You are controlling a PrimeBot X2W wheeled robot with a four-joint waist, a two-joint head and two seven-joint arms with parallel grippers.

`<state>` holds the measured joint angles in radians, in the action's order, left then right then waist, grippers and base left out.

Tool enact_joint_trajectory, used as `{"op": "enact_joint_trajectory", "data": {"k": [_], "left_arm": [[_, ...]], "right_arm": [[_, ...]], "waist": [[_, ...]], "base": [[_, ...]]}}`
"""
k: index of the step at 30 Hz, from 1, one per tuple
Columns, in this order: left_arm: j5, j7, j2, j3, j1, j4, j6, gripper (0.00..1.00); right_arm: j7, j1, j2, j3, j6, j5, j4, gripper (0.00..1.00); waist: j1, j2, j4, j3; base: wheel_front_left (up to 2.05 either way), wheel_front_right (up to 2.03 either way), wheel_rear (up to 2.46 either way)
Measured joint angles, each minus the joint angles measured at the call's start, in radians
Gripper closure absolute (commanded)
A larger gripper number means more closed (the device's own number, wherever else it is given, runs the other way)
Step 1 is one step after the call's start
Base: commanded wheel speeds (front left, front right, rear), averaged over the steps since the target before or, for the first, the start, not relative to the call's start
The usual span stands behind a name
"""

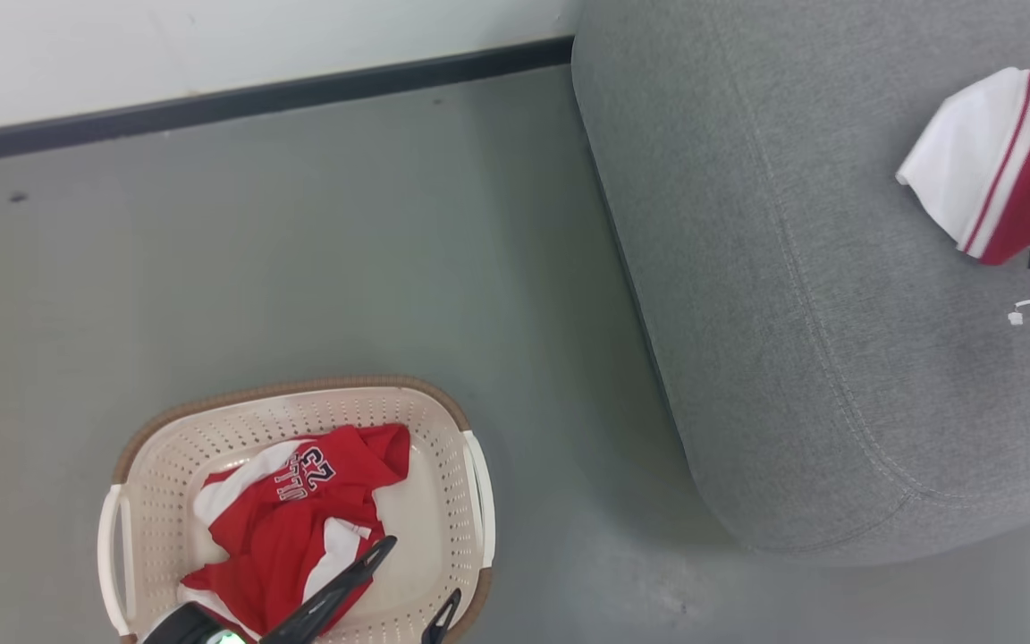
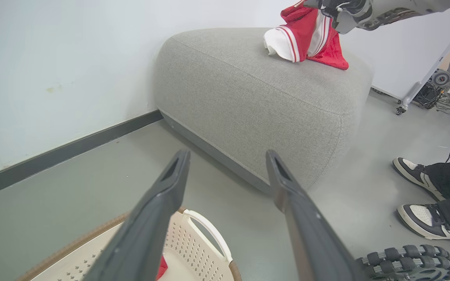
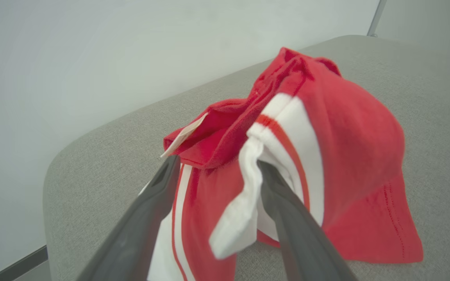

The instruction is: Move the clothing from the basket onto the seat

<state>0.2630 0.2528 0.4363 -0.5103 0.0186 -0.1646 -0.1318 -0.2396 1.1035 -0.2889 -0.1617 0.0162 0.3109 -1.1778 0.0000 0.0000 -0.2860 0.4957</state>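
Observation:
A red garment with white panels and the number 23 (image 1: 291,519) lies crumpled in the cream basket (image 1: 443,429) on the floor. My left gripper (image 1: 423,568) hovers open over the basket's near right side, nothing between its fingers (image 2: 170,183). A second red and white striped piece of clothing (image 1: 989,170) rests on the grey seat (image 1: 747,268). My right gripper (image 3: 217,166) stands open on the seat, its fingers spread around that garment (image 3: 326,148). A white fold hangs between them and cloth lies beyond their tips.
The basket stands on grey floor left of the seat, near a white wall with a dark skirting (image 1: 256,98). A person's two shoes (image 2: 420,195) stand on the floor beyond the seat's corner. Cables and a wheeled stand (image 2: 424,93) lie farther off.

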Motion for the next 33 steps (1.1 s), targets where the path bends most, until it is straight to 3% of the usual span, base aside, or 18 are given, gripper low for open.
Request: {"op": "enact_joint_trajectory", "data": {"k": [15,22,30,33], "left_arm": [[0.024,0.000,-0.092,-0.056,0.034,0.097,0.000,0.00],[0.040,0.000,-0.168,-0.060,0.033,0.150,0.000,0.00],[0.052,0.000,-0.254,-0.033,0.028,0.208,0.000,0.00],[0.064,0.000,-0.293,0.000,0.010,0.231,0.000,0.00]], "right_arm": [[-0.010,-0.121,0.018,0.075,-0.025,-0.078,0.063,0.00],[-0.010,-0.216,0.016,0.101,-0.027,-0.127,0.194,0.00],[-0.010,-0.383,0.019,0.139,-0.087,-0.150,0.425,0.00],[-0.010,-0.482,0.021,0.143,-0.087,-0.167,0.515,0.00]], "waist": [[-0.0001,-0.0002,0.003,-0.151],[-0.0002,-0.0002,0.012,-0.242],[-0.0002,-0.0003,0.032,-0.353],[-0.0002,-0.0002,0.045,-0.393]], "base": [[0.00,0.00,0.00],[0.00,0.00,0.00],[0.00,0.00,0.00],[0.00,0.00,0.00]]}}
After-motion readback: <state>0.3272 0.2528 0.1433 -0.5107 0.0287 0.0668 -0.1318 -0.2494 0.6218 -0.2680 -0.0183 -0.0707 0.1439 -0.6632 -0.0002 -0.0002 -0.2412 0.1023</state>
